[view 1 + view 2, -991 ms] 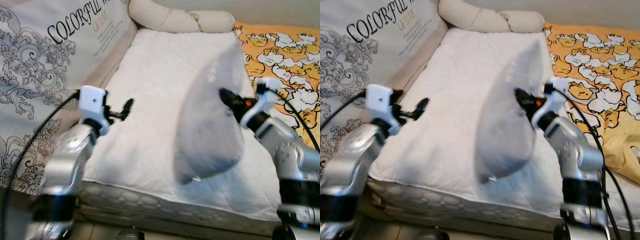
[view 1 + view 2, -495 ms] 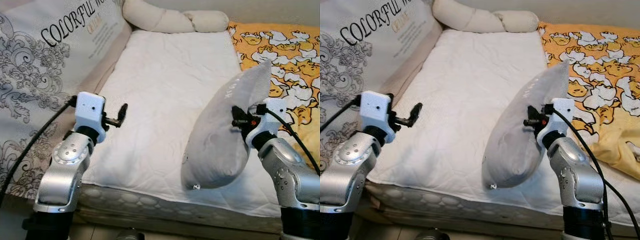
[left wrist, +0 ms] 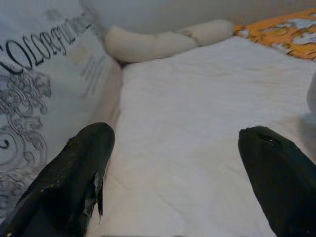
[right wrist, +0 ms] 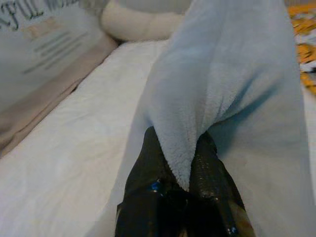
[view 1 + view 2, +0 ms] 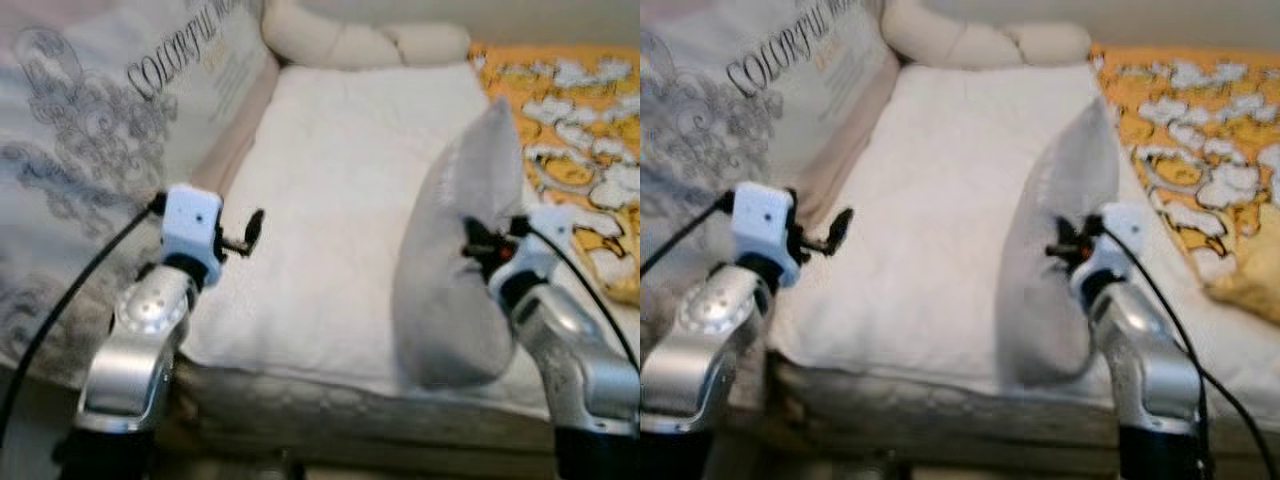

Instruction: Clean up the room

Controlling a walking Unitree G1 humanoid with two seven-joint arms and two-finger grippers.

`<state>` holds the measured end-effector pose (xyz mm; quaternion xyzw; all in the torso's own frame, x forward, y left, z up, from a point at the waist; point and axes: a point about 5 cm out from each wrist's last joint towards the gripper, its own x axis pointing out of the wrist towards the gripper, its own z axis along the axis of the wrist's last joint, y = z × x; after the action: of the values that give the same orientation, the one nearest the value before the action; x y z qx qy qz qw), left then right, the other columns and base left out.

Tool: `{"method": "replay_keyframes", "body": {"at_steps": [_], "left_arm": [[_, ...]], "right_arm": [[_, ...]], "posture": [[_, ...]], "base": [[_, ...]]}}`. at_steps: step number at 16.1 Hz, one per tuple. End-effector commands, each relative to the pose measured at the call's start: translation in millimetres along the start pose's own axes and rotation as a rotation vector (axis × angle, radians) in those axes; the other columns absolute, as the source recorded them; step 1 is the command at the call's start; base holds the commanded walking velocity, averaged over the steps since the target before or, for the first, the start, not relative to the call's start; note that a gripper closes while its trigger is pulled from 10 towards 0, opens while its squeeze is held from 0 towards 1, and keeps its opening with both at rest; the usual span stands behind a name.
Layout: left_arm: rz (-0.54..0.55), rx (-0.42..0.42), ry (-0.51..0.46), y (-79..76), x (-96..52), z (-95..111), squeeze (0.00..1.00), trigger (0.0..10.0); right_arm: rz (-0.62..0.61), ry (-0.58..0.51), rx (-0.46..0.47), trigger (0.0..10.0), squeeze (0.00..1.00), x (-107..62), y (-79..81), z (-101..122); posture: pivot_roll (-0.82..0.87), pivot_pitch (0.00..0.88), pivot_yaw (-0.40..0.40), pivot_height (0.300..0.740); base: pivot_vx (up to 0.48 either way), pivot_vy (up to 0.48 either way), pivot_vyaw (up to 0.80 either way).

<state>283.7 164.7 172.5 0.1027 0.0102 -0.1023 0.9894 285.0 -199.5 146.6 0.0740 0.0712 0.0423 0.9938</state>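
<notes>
Pillow up in the right gripper, above the mattress.

Head views, blurred: the grey pillow stands on end near the mattress's right edge, beside the orange blanket; the left gripper hovers over the left edge by the printed side panel. Left wrist view: its two fingers are spread wide with nothing between them, bolster lying along the mattress's far edge. Right wrist view: fingers pinched tight on a fold of pillow fabric.

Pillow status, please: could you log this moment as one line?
right gripper: shut on pillow, held above mattress | left gripper: open, idle over mattress
</notes>
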Motion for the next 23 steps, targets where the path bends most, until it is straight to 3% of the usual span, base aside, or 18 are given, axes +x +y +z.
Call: {"method": "replay_keyframes", "body": {"at_steps": [1, 3, 6, 9, 14, 20, 23], "left_arm": [[0.023, 0.019, 0.001, 5.2, -1.4, 2.9, 0.0, 10.0], [0.026, 0.018, 0.002, 5.4, -2.0, 3.4, 0.0, 10.0], [0.024, -0.029, 0.01, 2.2, -4.4, 3.7, 0.0, 10.0], [0.007, -0.026, -0.008, -5.7, -4.7, 4.0, 0.0, 10.0], [0.021, -0.036, -0.004, -5.7, -5.8, 3.3, 0.0, 10.0], [0.016, -0.029, -0.004, -6.2, -7.4, 3.8, 0.0, 10.0], [0.009, -0.024, -0.003, -7.0, -7.0, 3.7, 0.0, 10.0]], "right_arm": [[0.026, -0.055, -0.004, 10.0, 0.0, 0.7, 8.0, 11.5], [0.022, -0.055, -0.002, 10.0, 0.0, 0.5, 7.1, 11.8], [0.017, -0.049, -0.005, 10.0, 0.0, 0.5, 5.3, 12.1], [0.017, -0.057, -0.052, 10.0, 0.0, 2.0, 2.8, 17.4], [0.033, -0.047, -0.08, 10.0, 0.0, 4.2, 2.6, 19.2], [0.041, -0.041, -0.096, 10.0, 0.0, 7.0, 2.8, 19.3], [0.019, -0.045, -0.071, 10.0, 0.0, 6.4, -1.4, 19.2]], "posture": [[0.08, 0.0, 0.029, 0.74], [0.09, 0.0, 0.027, 0.74], [0.09, 0.0, 0.021, 0.74], [0.08, 0.0, 0.015, 0.74], [0.09, 0.0, -0.003, 0.74], [0.1, 0.0, -0.004, 0.74], [0.1, 0.0, -0.002, 0.74]], "base": [[0.0, 0.48, 0.0], [0.0, 0.48, 0.0], [0.0, 0.0, 0.0], [0.0, 0.0, 0.0], [0.0, 0.0, 0.0], [0.255, 0.0, 0.8], [0.261, 0.0, 0.0]]}}
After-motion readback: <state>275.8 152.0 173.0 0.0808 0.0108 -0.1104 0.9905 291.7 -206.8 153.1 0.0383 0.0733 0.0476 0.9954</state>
